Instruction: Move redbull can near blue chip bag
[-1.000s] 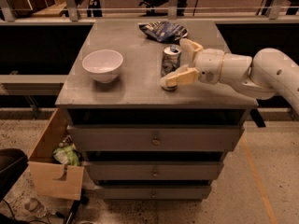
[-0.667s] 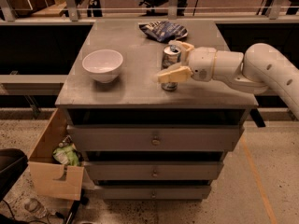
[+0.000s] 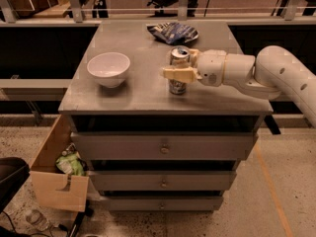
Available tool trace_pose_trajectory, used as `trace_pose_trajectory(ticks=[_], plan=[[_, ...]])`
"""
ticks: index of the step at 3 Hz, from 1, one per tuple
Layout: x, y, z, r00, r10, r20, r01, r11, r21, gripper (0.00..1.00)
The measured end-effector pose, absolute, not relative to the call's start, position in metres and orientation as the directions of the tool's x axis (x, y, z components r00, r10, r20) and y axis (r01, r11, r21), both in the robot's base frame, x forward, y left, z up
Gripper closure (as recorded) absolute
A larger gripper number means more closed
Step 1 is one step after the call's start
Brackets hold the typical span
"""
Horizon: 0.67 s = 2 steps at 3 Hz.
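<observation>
in the camera view, i am seeing the gripper [image 3: 178,64] extending in from 3 o'clock and straddling the can [image 3: 177,86], which is standing upright near the table's [image 3: 138,95] middle. i cannot tell whether it is pinching the can or only bracketing it. the bag [image 3: 173,32] is lying at 12 o'clock from the can, apart from it, so i am expecting a short carry. the bowl [image 3: 109,69] is sitting at 9 o'clock, well apart.
</observation>
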<state>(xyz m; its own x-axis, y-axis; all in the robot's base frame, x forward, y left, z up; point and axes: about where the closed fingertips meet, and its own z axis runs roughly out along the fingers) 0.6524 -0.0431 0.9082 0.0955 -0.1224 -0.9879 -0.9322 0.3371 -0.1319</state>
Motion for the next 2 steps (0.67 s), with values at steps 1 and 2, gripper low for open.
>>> trace_pose_trajectory(ticks=[1,2], plan=[[0.652,-0.0402,0.9085,0.096,-0.121,-0.988,-0.934,0.333,-0.132,0.85],[0.6516,-0.0374,0.9088,0.097,-0.12,-0.988,-0.935,0.328,-0.132,1.0]])
